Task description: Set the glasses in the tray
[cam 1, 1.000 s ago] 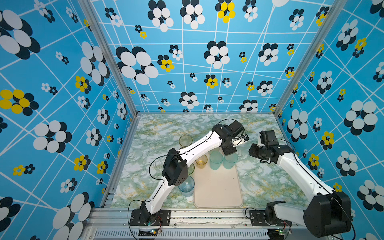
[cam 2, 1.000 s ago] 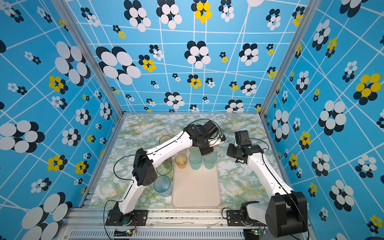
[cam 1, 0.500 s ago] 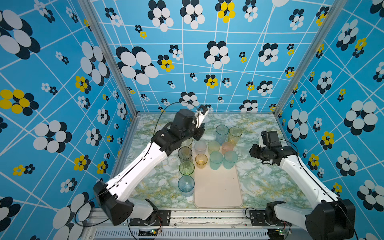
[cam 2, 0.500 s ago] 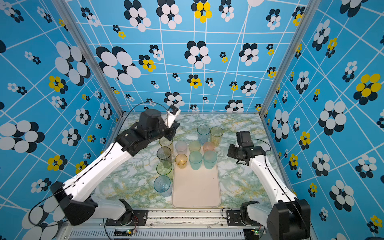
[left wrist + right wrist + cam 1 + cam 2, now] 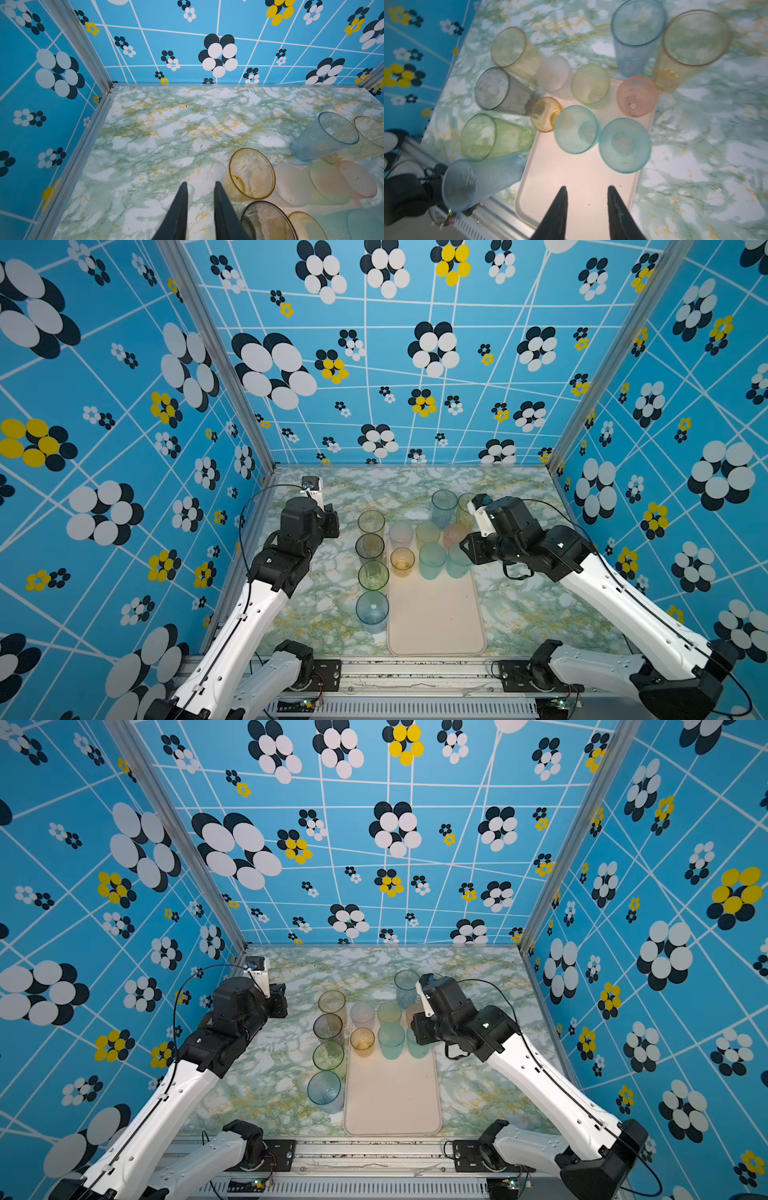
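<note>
- Teal glass (image 5: 625, 145) stands on tray (image 5: 577, 176), just ahead of spread, empty right gripper (image 5: 587, 187).
- Left wrist view alone shows left gripper (image 5: 200, 182) parted, empty, near yellow glass (image 5: 251, 172).

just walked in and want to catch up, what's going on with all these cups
The robot is putting glasses into the tray. Six short glasses stand at its far end. Four tall glasses line the table along its left side, and a blue glass and a yellow glass stand just beyond its far end. Neither gripper holds anything now: the left gripper is over the table, the right gripper over the tray, both with jaws apart.
</note>
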Robot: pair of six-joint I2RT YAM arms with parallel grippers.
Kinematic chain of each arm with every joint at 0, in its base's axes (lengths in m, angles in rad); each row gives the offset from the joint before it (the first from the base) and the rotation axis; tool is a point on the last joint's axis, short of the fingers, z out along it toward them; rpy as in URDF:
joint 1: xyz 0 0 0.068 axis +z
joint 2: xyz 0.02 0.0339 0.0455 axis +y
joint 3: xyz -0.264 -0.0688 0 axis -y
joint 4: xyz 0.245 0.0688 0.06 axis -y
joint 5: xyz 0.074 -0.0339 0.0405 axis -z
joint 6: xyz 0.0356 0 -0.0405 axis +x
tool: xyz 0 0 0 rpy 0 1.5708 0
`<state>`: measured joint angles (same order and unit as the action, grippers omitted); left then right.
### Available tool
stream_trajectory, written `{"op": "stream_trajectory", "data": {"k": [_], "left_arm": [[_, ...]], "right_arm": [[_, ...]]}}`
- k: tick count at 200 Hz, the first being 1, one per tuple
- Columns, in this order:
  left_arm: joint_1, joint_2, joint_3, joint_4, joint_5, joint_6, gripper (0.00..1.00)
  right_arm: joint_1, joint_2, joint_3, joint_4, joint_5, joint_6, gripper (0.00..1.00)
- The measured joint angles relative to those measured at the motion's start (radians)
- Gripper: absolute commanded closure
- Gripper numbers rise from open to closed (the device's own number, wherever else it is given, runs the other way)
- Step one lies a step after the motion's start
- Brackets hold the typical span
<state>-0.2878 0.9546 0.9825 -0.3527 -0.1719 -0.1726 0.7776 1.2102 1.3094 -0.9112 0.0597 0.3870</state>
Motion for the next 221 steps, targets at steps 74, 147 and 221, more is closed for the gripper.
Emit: {"op": "stream_trajectory", "data": {"k": [74, 147, 221], "left_arm": [[0.018, -0.038, -0.031, 0.0, 0.018, -0.011, 0.74], [0.052, -0.074, -0.044, -0.006, 0.027, -0.011, 0.73], [0.094, -0.074, -0.058, -0.005, 0.076, -0.011, 0.72]], "right_arm": [[0.355, 0.364, 0.19, -0.058, 0.029, 0.058, 0.69], [0.451, 0.556, 0.42, -0.143, 0.032, 0.085, 0.7], [0.473, 0.638, 0.468, -0.188, 0.014, 0.114, 0.72]]}}
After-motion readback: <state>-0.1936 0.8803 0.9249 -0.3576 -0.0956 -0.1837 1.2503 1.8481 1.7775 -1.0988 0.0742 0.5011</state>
